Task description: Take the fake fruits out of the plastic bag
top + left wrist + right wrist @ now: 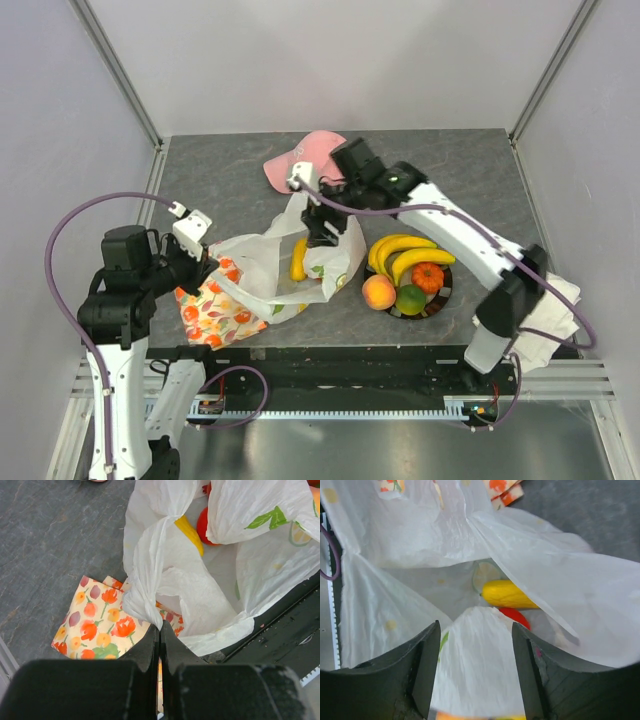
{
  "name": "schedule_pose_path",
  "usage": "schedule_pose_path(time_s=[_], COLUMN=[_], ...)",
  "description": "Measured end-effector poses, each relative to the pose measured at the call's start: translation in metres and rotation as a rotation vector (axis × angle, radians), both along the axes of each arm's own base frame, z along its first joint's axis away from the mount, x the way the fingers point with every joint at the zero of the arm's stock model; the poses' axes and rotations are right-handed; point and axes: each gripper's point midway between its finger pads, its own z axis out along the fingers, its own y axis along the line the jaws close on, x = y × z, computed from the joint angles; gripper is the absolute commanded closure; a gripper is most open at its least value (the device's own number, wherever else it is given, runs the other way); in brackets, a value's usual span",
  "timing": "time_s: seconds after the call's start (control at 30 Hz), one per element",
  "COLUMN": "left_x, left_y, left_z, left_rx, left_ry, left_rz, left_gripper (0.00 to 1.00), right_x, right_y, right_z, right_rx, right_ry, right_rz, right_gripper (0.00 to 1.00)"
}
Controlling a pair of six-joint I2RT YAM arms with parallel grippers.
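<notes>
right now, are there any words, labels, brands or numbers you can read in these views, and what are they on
No readable text in any view.
plastic bag: printed fruit pictures only, no letters.
flowered cloth: pattern only.
pink cap: no lettering shows.
small boards on the front rail: any marks too small to read.

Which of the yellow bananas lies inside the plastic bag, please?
The lone banana showing through the open mouth of the plastic bag; the other bananas lie bunched on the dark plate beside it.
</notes>
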Motion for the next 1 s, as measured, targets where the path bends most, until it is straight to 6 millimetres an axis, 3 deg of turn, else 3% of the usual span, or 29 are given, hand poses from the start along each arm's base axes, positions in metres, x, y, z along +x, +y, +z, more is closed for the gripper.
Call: schedule_pose_path(time_s=[0.17,0.3,0.37,0.53,0.63,0.77,0.9,1.0], left_x=[-0.011,-0.014,-0.016,-0.017,-0.017,-0.017,-0.023,-0.028], left_y=[-0.003,-0.003,-0.003,0.000,0.001,0.005,0.012,0.014], left_z=[0.002,0.001,-0.001,-0.002,-0.003,-0.008,-0.012,-0.014], left_rx=[-0.016,-0.017,-0.016,-0.003,0.004,0.039,0.106,0.131], left_ry=[-0.007,0.001,0.010,0.009,0.008,-0.003,-0.041,-0.045], left_rz=[-0.004,-0.006,-0.005,0.009,0.010,0.003,-0.002,-0.015], left_gripper=[0.98,0.99,0.98,0.98,0.98,0.98,0.98,0.98], right_x=[-0.008,-0.024,-0.026,-0.022,-0.013,0.019,0.043,0.057], right_y=[0.041,0.035,0.024,0.002,0.004,0.019,0.028,0.030], right_z=[-0.086,-0.127,-0.138,-0.149,-0.148,-0.147,-0.162,-0.176], right_rx=[-0.138,-0.263,-0.311,-0.383,-0.380,-0.372,-0.389,-0.409], right_ry=[0.129,0.147,0.136,0.121,0.109,0.051,0.035,0.035], right_rz=[0.031,0.021,-0.001,-0.065,-0.118,-0.225,-0.338,-0.421], right_gripper=[0.46,0.48,0.48,0.36,0.28,0.18,0.07,0.07])
